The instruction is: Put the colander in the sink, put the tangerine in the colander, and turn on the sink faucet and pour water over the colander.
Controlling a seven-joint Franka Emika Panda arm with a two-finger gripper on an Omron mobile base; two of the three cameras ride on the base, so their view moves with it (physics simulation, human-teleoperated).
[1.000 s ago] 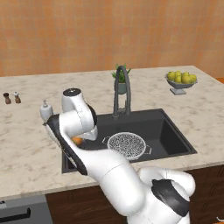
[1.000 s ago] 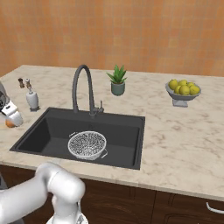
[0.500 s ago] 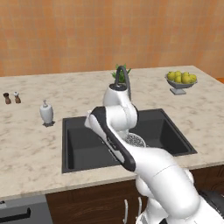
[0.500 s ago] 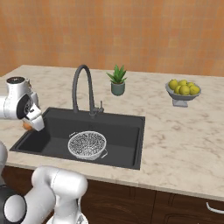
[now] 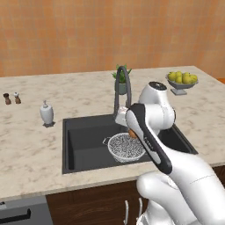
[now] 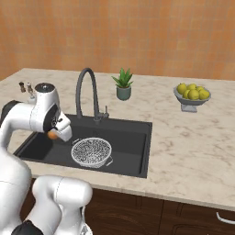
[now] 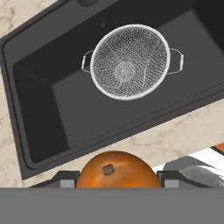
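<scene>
Arm hides most of tangerine (image 5: 131, 133) and part of faucet (image 5: 121, 90) (base unseen); gripper (image 6: 58, 133) fingertips indistinguishable.

wall (image 5: 88, 30): orange textured | counter (image 6: 193, 137): beige marble | cabinets (image 6: 183, 215): dark brown wood

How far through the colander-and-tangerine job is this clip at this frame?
Done: the colander sits in the sink. In hand: the gripper holds the tangerine above the sink, not yet over the colander. Left: drop the fruit into the colander, then turn on the sink faucet; no water is seen running.
</scene>
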